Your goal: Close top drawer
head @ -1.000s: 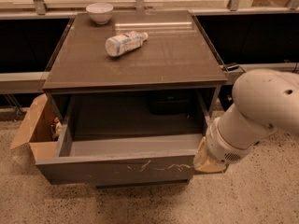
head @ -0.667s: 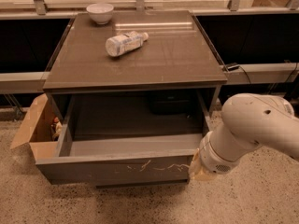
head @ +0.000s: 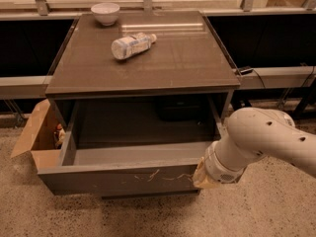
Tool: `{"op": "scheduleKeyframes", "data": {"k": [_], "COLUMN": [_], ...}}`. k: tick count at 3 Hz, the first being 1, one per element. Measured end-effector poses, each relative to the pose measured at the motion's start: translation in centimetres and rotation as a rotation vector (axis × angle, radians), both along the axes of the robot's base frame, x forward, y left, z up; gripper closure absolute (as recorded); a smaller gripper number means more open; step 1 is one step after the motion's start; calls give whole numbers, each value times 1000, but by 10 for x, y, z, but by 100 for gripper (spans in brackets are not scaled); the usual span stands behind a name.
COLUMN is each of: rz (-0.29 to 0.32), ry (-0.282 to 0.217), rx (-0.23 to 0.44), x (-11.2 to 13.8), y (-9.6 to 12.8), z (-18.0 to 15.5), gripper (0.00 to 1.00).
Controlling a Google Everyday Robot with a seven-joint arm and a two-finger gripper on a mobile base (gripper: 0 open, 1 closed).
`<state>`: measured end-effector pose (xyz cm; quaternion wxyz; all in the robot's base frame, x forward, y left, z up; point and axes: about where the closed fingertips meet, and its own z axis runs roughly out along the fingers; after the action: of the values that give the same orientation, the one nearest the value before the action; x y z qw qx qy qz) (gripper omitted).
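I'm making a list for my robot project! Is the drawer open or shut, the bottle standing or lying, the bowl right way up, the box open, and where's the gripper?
top drawer: open, pulled out.
bottle: lying on its side on the cabinet top.
bowl: upright, at the back left corner.
cardboard box: flaps open, left of the drawer.
gripper: at the right end of the drawer front.
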<state>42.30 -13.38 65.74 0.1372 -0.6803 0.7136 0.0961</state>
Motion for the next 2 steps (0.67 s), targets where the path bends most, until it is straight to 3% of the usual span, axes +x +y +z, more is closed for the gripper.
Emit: {"op": "scheduleKeyframes", "data": {"k": [1,2], "rz": [38,43], "ry": [-23,-26], "rx": [19,22], "x": [17,17], "y": [4,4], "z": [-6,-7], "gripper": [27,3]}}
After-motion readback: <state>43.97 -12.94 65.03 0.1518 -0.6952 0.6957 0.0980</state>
